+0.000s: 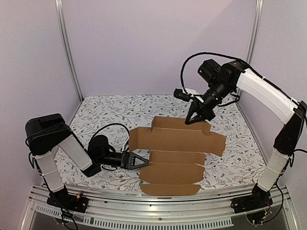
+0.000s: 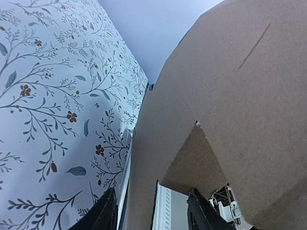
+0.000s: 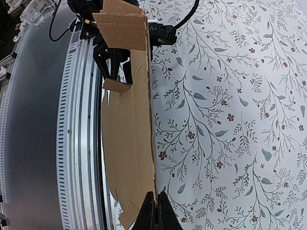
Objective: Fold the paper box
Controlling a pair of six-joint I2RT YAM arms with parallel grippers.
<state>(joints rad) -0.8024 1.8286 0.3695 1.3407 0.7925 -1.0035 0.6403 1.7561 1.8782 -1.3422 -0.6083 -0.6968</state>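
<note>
The paper box (image 1: pixel 175 165) is a brown cardboard sheet lying partly folded at the table's middle front. Its back panel (image 1: pixel 177 139) stands raised, with side flaps at both ends. My right gripper (image 1: pixel 188 121) comes down from above and is shut on that panel's top edge; the right wrist view shows its fingers (image 3: pixel 155 195) pinched together on the paper box's (image 3: pixel 127 143) thin edge. My left gripper (image 1: pixel 143 161) lies low at the box's left end. In the left wrist view its fingers (image 2: pixel 151 191) stand apart, with a flap of the paper box (image 2: pixel 240 96) edge-on between them.
A floral cloth (image 1: pixel 105 110) covers the table. A slotted aluminium rail (image 1: pixel 158 211) runs along the near edge. Frame posts (image 1: pixel 67 48) and lilac walls close in the back and sides. A black cable (image 1: pixel 112 128) loops on the cloth near the left arm.
</note>
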